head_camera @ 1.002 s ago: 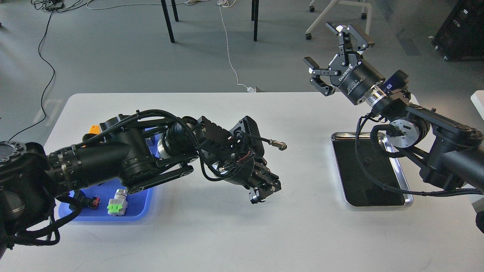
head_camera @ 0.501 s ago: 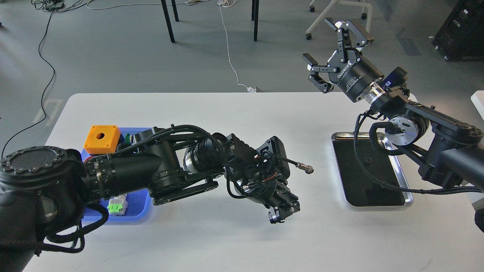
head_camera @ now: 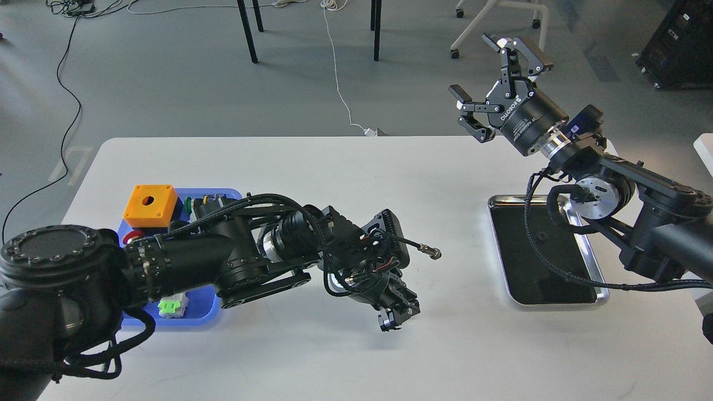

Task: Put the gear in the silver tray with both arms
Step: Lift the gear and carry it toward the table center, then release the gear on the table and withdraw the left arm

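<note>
While left gripper [head_camera: 391,318] hangs low over white bench [head_camera: 334,167], grip state and gear unclear; right gripper [head_camera: 493,83] spread wide, empty, beyond empty silver tray [head_camera: 601,298]. Gear probably small, rigid, slippery; pinch across rim.

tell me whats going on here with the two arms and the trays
A two-armed robot is working at a white table. Its left gripper hangs low over the bare tabletop between a blue plastic tray of small parts on the left and a shiny rectangular silver tray on the right. It is too dark and small to tell whether it holds anything. The right gripper is raised behind the silver tray, fingers spread and empty. No gear shows in the silver tray.
</note>
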